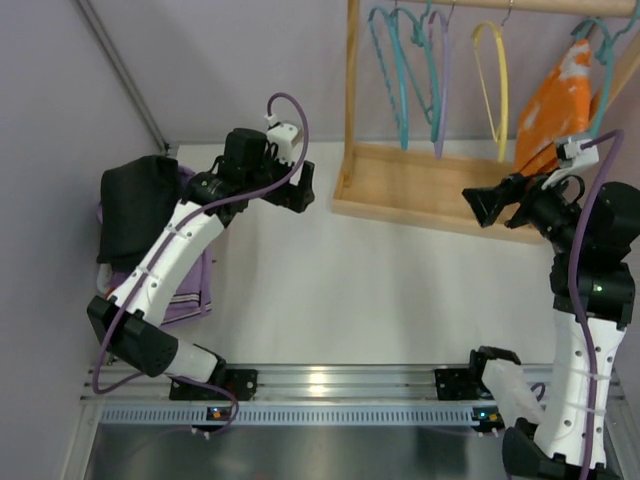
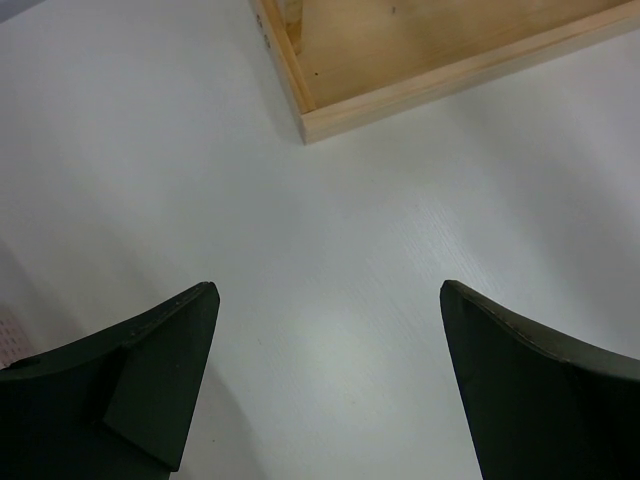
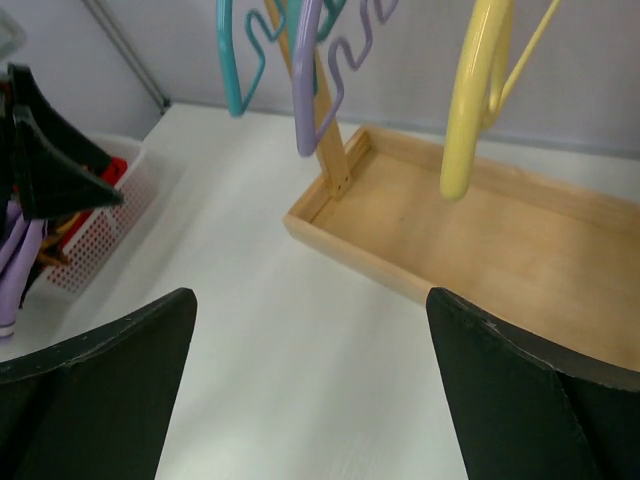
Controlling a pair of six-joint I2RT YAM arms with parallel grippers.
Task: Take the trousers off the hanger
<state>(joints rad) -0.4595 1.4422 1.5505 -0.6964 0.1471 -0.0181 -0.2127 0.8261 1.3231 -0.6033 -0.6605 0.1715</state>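
The white tabletop (image 1: 350, 290) carried a wooden rack (image 1: 400, 182) at about 1 o'clock in the overhead view. At 9 o'clock a heap of clothes lay against the left edge. The trousers (image 1: 138, 200) sat on top of that heap as a black, slumped bundle over a purple shirt (image 1: 190, 290), their longer side running roughly from 12 to 6 o'clock. They were well apart from the rack and touched no hanger.

The hanger (image 1: 492, 85) hung bare from the rack's rail, its yellow loop dropping straight down towards 6 o'clock. The lilac hanger (image 1: 441, 90) and the teal hangers (image 1: 395, 80) hung at its 9 o'clock, and an orange garment (image 1: 555, 105) at its 3 o'clock. The job therefore looked unfinished.

The left fingers (image 1: 300, 188) were spread wide with nothing between them. They pointed down at bare tabletop, with the rack's corner at 12 o'clock in their own camera. The trousers lay at their 9 o'clock, so the left arm was much the nearer to them.

The right fingers (image 1: 485, 205) were likewise wide apart and empty. The hanger stood at their 12 o'clock, near but untouched, so any further work on it would probably fall to the right arm.
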